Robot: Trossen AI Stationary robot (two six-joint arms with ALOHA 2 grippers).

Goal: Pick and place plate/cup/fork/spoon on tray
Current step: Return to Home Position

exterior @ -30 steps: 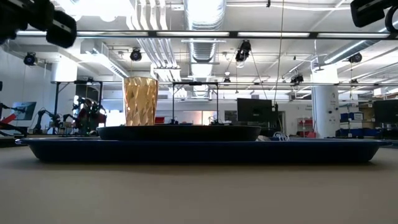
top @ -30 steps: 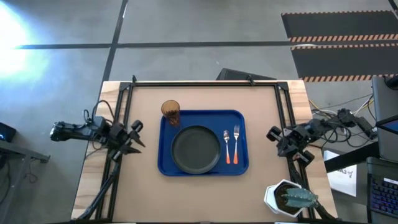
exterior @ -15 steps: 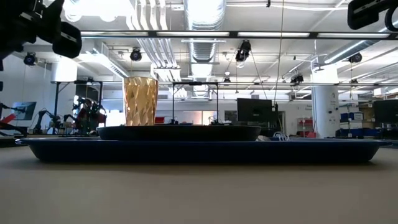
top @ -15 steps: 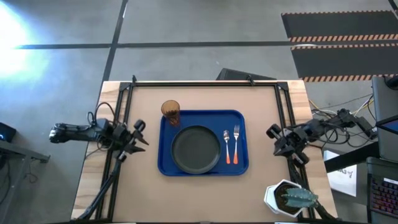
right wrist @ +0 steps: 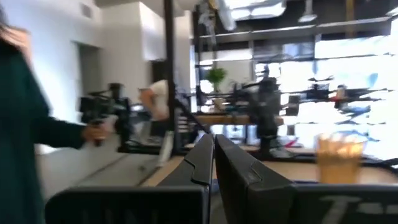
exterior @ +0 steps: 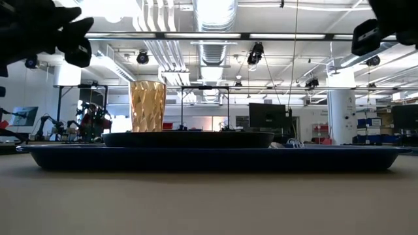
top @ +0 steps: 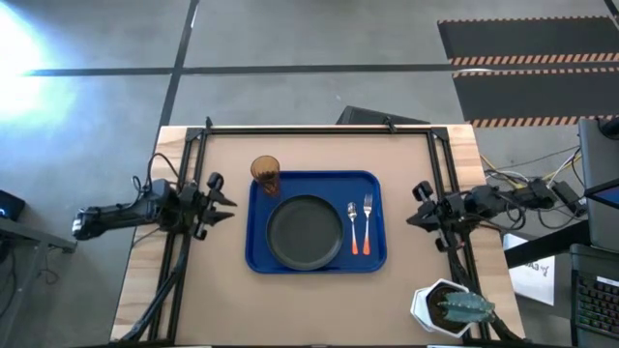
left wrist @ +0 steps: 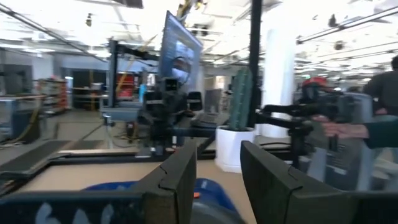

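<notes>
— How is the floor?
— Grey concrete floor [top: 290,39] with dark lines. A striped black mat [top: 527,43] lies at upper right, and there is glare [top: 19,39] at upper left.
— And the low view?
— Silver ducts [exterior: 215,16] at top centre, a white column [exterior: 339,117] at right.

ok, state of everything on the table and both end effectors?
tray: flat on table
plate: flat on tray, empty
cup: upright at tray corner
spoon: lying on tray between plate and fork
fork: lying on tray
left end effector: open, empty
right end effector: shut, empty
plant pot: upright
</notes>
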